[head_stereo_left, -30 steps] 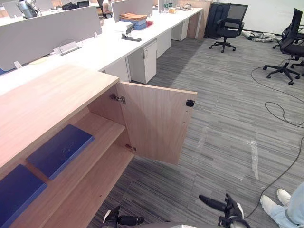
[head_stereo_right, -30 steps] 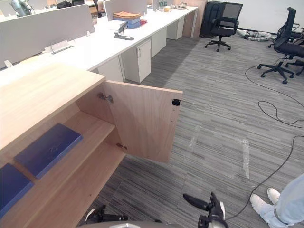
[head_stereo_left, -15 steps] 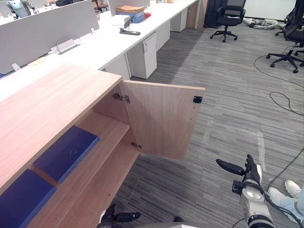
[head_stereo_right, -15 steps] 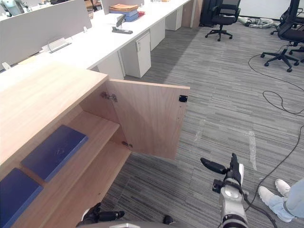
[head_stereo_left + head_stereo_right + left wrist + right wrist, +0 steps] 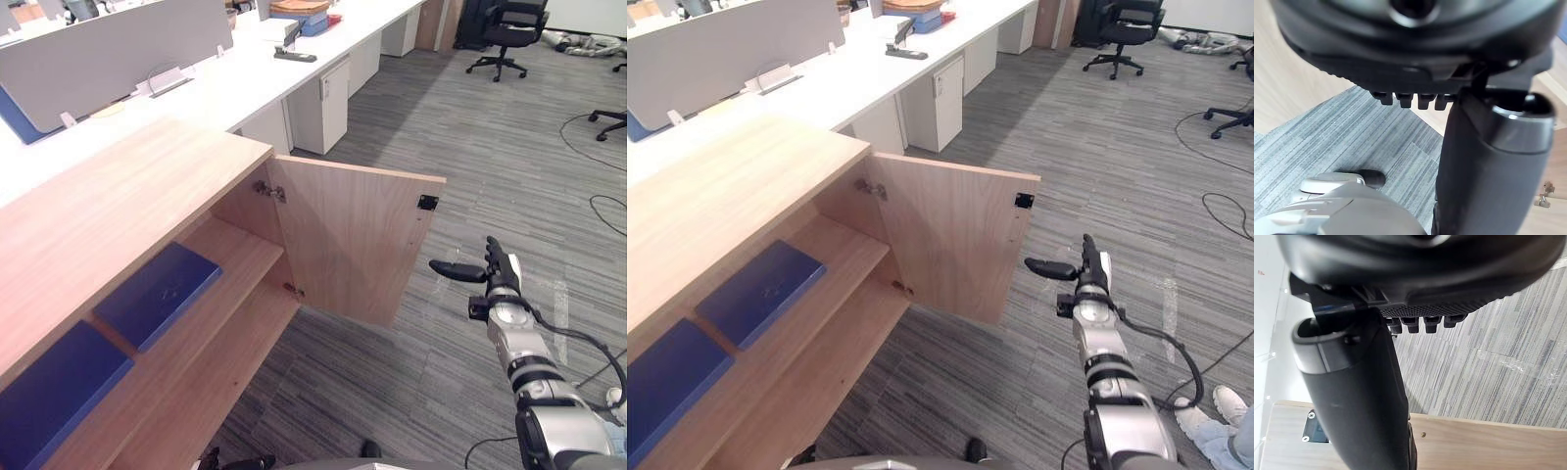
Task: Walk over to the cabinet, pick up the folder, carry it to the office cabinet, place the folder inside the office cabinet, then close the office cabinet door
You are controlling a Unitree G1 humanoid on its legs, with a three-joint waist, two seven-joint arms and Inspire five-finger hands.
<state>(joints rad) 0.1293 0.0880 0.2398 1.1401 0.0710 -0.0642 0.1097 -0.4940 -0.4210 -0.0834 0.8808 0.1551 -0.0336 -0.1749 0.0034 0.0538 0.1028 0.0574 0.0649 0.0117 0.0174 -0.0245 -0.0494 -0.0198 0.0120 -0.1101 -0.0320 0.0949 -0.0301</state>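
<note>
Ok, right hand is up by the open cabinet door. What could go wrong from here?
The right hand, open, hangs off the free edge of the cabinet door, not touching, seemingly on its inner side; a push there could swing it wider. The blue folder nearer the door lies back from the front of the shelf and shouldn't block closing.

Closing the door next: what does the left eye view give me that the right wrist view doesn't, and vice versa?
Left eye view: two blue folders on the cabinet shelf, plus a hinge. Right wrist view: the screws on the black catch, close up. Both: the open cabinet door, that catch, the open right hand near the door's free edge, and grey carpet.
</note>
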